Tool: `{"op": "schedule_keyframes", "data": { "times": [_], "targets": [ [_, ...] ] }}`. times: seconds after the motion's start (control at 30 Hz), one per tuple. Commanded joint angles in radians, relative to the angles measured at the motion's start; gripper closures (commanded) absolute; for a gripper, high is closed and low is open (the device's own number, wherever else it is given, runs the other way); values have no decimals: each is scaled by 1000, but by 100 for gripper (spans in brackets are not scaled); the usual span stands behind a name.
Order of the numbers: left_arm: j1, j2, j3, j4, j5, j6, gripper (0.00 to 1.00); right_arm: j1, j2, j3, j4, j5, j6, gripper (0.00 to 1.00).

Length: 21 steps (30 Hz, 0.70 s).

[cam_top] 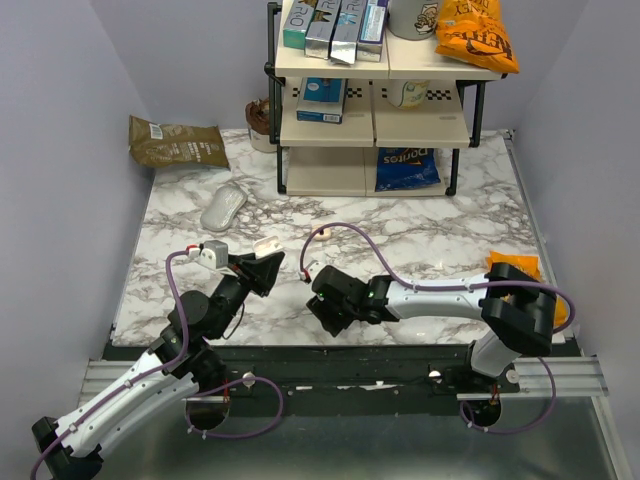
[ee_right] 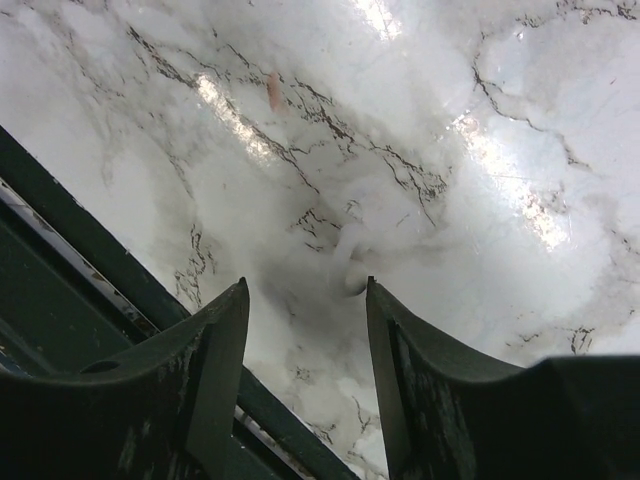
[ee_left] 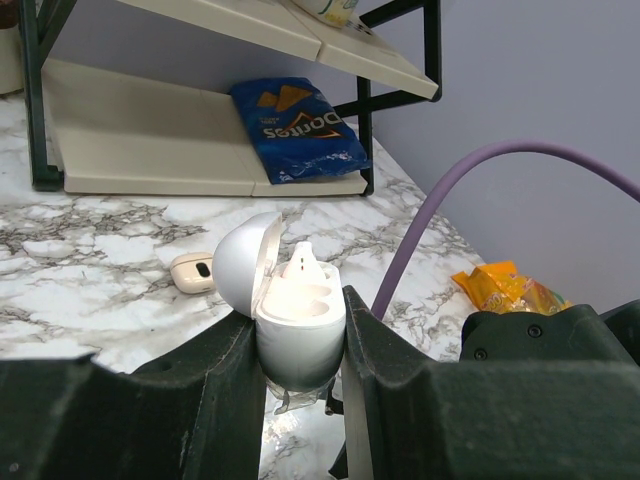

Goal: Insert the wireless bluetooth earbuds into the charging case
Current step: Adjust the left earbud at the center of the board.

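The job looks about half done. At lower centre of the left wrist view the left gripper (ee_left: 298, 350) is clamped on the charging case (ee_left: 300, 318), holding it upright with its domed lid (ee_left: 238, 268) hinged back to the left. What seems to be one seated earbud (ee_left: 301, 262) pokes a pale stem up from a socket. A loose earbud (ee_left: 190, 272) lies on the marble table (ee_left: 80, 300) between the right gripper's fingertips, apart from the case. The right gripper (ee_right: 305, 285) hangs low over the table, fingers spread and gripping nothing; the blurred pale smudge between the tips is the loose earbud. The next move, I judge, calls for the right arm to pinch the loose earbud and seat it in the free socket. The case is smooth, glossy white plastic, egg-rounded. The bud is a tiny white piece with a stem, likely to roll on the polished, veined stone.
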<state>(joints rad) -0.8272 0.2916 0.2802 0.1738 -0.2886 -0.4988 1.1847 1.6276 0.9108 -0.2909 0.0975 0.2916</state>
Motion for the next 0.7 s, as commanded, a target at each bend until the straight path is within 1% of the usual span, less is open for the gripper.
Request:
{"op": "schedule_keyframes", "data": {
  "times": [0.0,0.13,0.33,0.4,0.43,0.53,0.67],
  "targets": [
    [-6,-8,-7,-10,-18,-4,100,0,12,11,-16,38,14,44],
    [-6,-8,-6,-10,-18,-4,100,-5,15,14,-17,50,18,51],
    [-6,-11,-4,-14,-17,-3,100,-13,28,19,-21,61,24,53],
    [-6,-12,-4,-14,-17,-3,100,-11,14,16,-18,64,23,51],
    [-6,-14,-4,-14,-17,-3,100,-11,2,11,-8,61,18,47],
    [-7,-14,-6,-11,-17,-1,100,-11,-43,7,7,41,1,41],
    [-7,-9,-4,-10,-17,-1,100,-11,-72,25,-2,12,-17,38]
  ]
}}
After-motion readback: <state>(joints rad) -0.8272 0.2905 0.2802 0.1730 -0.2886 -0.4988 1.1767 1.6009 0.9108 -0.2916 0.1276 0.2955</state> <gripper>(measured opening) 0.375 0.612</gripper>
